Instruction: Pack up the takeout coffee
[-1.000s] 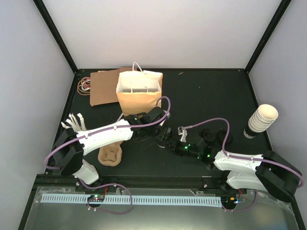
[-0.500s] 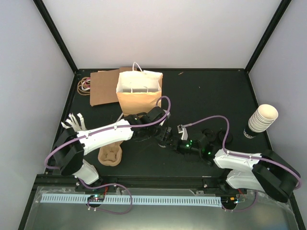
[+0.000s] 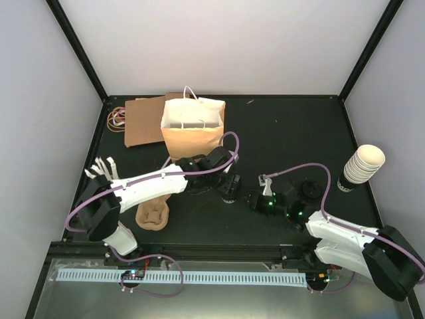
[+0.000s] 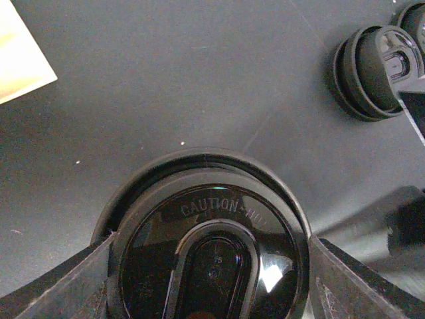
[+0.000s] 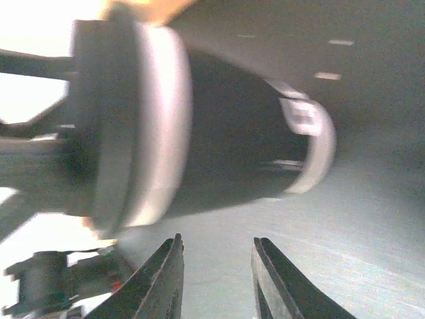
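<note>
A takeout coffee cup, dark with a black lid reading "CAUTION HOT", stands at the table's middle in front of the paper bag. My left gripper is shut on it, a finger pressed to each side of the lid. In the right wrist view the same cup fills the frame. My right gripper is open just short of it, with nothing between its jaws. It sits to the cup's right. Two small piles of loose black lids lie further right.
The brown pulp cup tray lies near the left arm's base. A stack of cream paper cups stands at the right edge. Flat cardboard and rubber bands lie at the back left, beside the open bag.
My right gripper has opened a little and drawn back to the right, away from the cup. The left gripper stays shut on the cup in nearly the same place.
</note>
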Robot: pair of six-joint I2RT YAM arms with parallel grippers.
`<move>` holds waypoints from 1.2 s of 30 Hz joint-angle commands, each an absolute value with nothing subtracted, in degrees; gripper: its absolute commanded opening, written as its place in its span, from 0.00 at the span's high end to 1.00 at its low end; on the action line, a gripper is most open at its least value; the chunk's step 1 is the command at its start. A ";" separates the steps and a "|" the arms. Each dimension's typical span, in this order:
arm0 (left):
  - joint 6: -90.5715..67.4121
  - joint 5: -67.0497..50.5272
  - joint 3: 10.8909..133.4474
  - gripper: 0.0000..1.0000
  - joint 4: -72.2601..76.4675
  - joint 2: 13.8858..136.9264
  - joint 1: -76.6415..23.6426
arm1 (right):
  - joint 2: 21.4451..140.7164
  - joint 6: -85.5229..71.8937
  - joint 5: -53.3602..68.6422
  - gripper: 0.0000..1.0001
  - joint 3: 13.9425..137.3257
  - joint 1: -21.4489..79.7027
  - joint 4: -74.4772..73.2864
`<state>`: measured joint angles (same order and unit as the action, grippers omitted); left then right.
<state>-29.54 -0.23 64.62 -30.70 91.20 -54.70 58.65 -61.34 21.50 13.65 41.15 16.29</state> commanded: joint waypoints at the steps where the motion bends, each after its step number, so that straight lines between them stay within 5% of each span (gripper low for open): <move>1: -31.44 -11.26 61.20 0.36 -42.10 98.30 -55.81 | 57.21 -58.51 15.15 0.68 11.63 39.04 -2.01; 8: -30.63 -10.72 64.33 0.34 -44.16 98.74 -55.87 | 52.67 -53.43 16.97 0.68 13.30 34.85 -8.47; 25: -27.14 -8.76 76.86 0.02 -51.39 97.41 -55.90 | 51.25 -45.00 15.43 0.64 20.94 32.65 -18.28; 36: -26.72 -9.45 78.17 0.01 -51.86 94.15 -55.90 | 51.15 -41.65 13.89 0.58 24.05 32.52 -21.85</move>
<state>-26.74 -6.09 77.12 -47.31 95.92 -55.20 51.79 -43.75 15.31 21.98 32.95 -20.21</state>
